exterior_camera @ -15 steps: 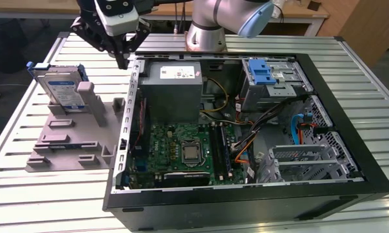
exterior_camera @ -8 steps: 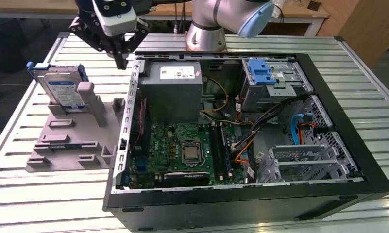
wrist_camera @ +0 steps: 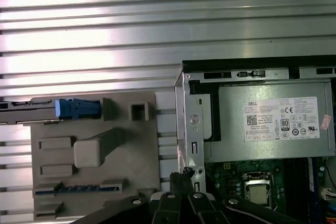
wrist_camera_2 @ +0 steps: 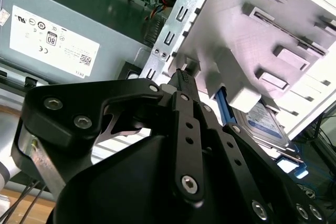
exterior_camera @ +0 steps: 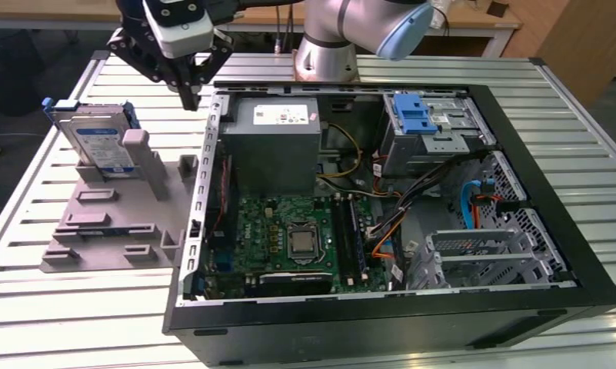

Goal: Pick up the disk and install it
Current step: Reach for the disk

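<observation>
The disk (exterior_camera: 94,146) stands on edge in a grey holder (exterior_camera: 118,219) at the exterior view's left, a silver drive with a blue-and-white label in a blue bracket. My gripper (exterior_camera: 191,98) hangs above the table between the holder and the open computer case (exterior_camera: 200,223), right beside the case's wall. Its fingers are shut together with nothing between them. In the second wrist view the gripper (wrist_camera_2: 181,76) points at the case's edge, and the disk (wrist_camera_2: 266,123) shows behind the holder. In the first wrist view the disk (wrist_camera: 63,108) appears edge-on, away from the gripper (wrist_camera: 184,176).
The open case holds a grey power supply box (exterior_camera: 277,127), a motherboard (exterior_camera: 298,238) and a metal drive bay with a blue latch (exterior_camera: 421,117). Everything rests on a ribbed metal table (exterior_camera: 61,307). The arm's base (exterior_camera: 328,46) stands behind the case.
</observation>
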Controlling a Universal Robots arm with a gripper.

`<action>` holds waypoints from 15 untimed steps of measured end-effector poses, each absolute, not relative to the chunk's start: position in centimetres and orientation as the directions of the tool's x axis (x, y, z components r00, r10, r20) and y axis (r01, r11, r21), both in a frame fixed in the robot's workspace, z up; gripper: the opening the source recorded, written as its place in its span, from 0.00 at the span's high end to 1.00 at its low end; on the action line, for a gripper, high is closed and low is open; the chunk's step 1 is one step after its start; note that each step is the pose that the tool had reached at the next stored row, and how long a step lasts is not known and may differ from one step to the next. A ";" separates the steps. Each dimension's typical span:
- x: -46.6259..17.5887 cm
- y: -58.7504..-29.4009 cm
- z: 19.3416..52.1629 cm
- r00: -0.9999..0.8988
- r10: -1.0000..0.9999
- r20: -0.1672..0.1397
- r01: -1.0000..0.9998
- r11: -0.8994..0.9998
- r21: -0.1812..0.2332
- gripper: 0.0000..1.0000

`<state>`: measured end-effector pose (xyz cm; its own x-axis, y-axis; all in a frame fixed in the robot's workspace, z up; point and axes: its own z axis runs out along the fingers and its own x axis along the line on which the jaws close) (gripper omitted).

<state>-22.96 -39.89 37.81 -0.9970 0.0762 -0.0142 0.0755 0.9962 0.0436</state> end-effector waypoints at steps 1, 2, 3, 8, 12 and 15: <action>-23.1 -39.9 37.7 -0.997 0.076 -0.014 0.076 0.996 0.044 0.89; -23.5 -39.9 37.6 -0.997 0.076 -0.014 0.076 0.996 0.044 0.89; -23.5 -39.9 37.6 -0.997 0.076 -0.014 0.076 0.996 0.044 0.89; -23.6 -39.9 37.6 -0.997 0.076 -0.014 0.076 0.996 0.044 0.89; -23.7 -39.9 37.5 -0.997 0.076 -0.014 0.076 0.996 0.044 0.89; -23.8 -39.9 37.5 -0.997 0.076 -0.014 0.075 0.996 0.044 0.89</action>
